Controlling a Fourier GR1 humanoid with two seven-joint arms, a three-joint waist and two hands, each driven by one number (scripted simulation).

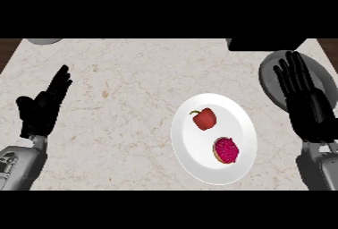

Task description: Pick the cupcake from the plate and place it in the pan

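My right hand hovers open and empty over the grey pan. The cupcake sits just left of my wrist on the white plate, beside a red pepper. My left hand rests open, well apart on the worktop's far side.

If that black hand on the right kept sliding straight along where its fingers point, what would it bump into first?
The right hand already lies over the grey round pan, fingers toward the far edge. Straight on it would likely meet the black object at the counter's back, though its height is unclear.
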